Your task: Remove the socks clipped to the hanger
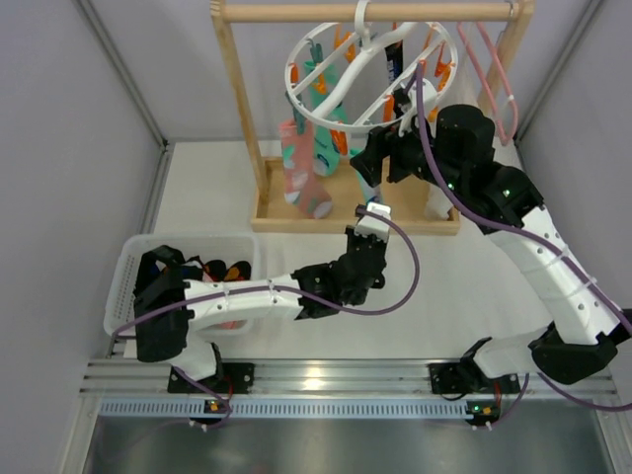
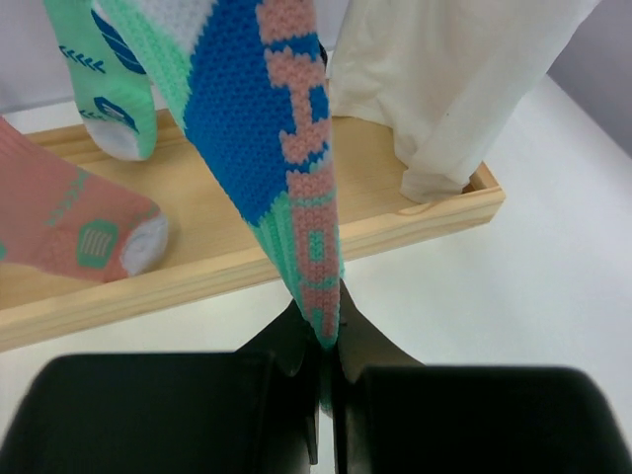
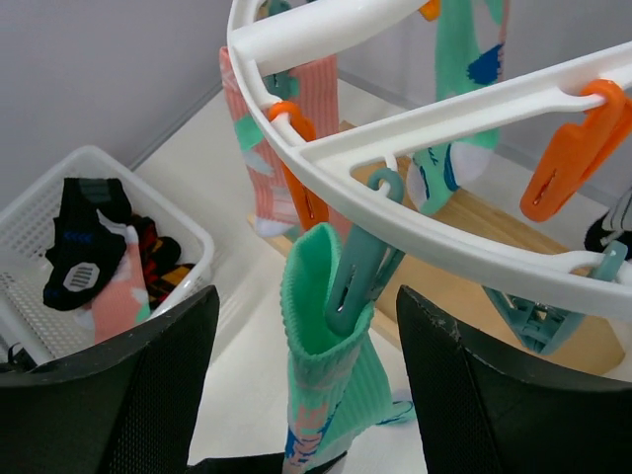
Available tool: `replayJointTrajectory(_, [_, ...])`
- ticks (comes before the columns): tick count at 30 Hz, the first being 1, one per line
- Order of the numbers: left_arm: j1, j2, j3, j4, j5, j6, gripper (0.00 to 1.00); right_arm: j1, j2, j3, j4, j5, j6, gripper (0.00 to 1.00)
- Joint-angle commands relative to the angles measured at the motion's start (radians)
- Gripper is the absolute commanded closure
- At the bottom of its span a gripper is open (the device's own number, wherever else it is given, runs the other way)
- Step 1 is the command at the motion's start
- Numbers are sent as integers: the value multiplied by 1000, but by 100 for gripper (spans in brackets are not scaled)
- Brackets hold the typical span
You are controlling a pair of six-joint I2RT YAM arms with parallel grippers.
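**Sock hanger: what hangs on it and what my grippers hold**

Item 1, mint sock (image 2: 267,148): knitted, mint green with a blue panel and pink block letters running down it. I cannot make out a word. Its cuff is pinched in a teal clip (image 3: 360,272) of the hanger (image 3: 464,109), and its lower end reaches down to my left gripper (image 2: 321,341), which is clenched on the fabric tip.

Item 2, right gripper (image 3: 306,316): released, with my 2 fingers wide on either side of the cuff and the teal clip, touching neither.

Item 3, hanger: a white plastic ring with curved cross bars, hung from the wooden rack (image 1: 242,109). Orange clips (image 3: 568,148) dangle from it.

Item 4, neighbours on the ring: a pink sock (image 2: 69,227) with mint patches and a second mint sock (image 2: 109,89) with dark blue marks, both over the wooden tray (image 2: 415,222).

Item 5, white cloth (image 2: 454,89): just beside the mint sock, its lower edge down in the tray.

Item 6, white basket (image 1: 123,286): off to my left, holding a black sock (image 3: 84,237) — its white label is too small to read.
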Motion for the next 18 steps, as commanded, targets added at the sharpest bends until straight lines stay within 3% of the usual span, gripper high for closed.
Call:
replayJointTrajectory(1, [12,-100,-50,28,61,-99,100,-22,0,-3,121,-77,16,30])
replayJointTrajectory(7, [31,-180,-111,27,111,-145,100,-28,-29,-108,251,-108,41,30])
replayJointTrajectory(18, [52,-266,-183,25,157,-173,100,-27,-5,-135,397,-137,77,28])
